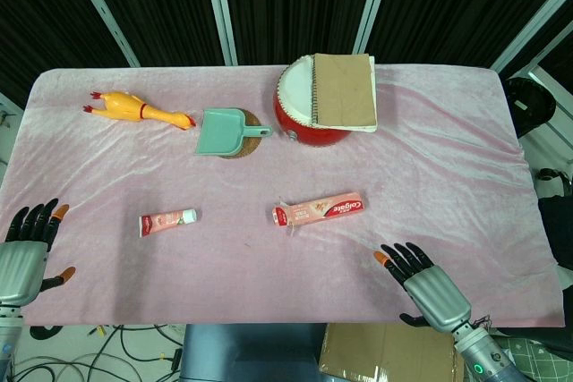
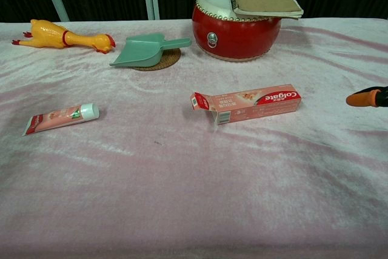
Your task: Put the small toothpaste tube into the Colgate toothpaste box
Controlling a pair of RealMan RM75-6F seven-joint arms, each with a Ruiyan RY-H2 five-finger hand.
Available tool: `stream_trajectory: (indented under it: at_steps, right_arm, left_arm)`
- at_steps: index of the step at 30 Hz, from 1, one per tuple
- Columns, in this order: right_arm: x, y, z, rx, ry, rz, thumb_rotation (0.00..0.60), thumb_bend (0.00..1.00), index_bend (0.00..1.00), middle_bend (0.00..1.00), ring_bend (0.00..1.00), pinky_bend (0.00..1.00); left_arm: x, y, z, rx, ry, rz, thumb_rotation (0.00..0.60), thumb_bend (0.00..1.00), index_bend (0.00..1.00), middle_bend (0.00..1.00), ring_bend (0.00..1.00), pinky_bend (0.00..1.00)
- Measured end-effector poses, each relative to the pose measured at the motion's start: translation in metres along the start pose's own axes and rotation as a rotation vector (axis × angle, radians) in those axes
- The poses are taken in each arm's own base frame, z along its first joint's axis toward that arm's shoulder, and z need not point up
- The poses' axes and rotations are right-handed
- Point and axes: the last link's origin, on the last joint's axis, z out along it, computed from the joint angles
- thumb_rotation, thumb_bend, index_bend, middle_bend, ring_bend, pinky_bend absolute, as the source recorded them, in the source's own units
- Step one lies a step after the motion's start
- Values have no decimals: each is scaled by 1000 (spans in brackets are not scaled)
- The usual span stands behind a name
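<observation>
Pink cloth (image 1: 430,176) held the small toothpaste tube (image 1: 166,221) and Colgate toothpaste box (image 1: 320,211), apart; left hand (image 1: 27,252) and right hand (image 1: 423,282) lay spread, holding nothing.

Tablecloth (image 1: 448,149): pink velvety cloth, soft sheen, faint creases. Toothpaste box (image 2: 248,104): printed card, slightly glossy. Small tube (image 2: 59,117): smooth plastic. Rubber chicken (image 1: 136,109): glossy yellow. Dustpan (image 2: 145,50): matt green plastic. Drum (image 2: 233,31): glossy red lacquer. Notebook (image 1: 343,89): matt brown card cover.
</observation>
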Motion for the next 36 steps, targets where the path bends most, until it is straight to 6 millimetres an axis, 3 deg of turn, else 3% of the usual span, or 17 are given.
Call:
stream_trajectory:
  at_steps: [17, 25, 31, 36]
  right_arm:
    - [-3, 5, 4, -32, 2, 8, 600, 44, 0, 0, 0, 51]
    - [-4, 7, 16, -44, -7, 22, 600, 53, 0, 0, 0, 51]
    - [-2, 6, 40, -36, -11, 0, 600, 71, 0, 0, 0, 50]
    - [1, 6, 83, -53, -14, -1, 600, 108, 0, 0, 0, 51]
  left_arm:
    - [2, -1, 0, -4, 8, -8, 600, 0, 0, 0, 0, 0]
    - [2, -1, 1, 1, 12, -13, 600, 0, 0, 0, 0, 0]
    - [2, 0, 1, -2, 8, -15, 600, 0, 0, 0, 0, 0]
    - [2, -2, 3, 7, 3, -19, 600, 0, 0, 0, 0, 0]
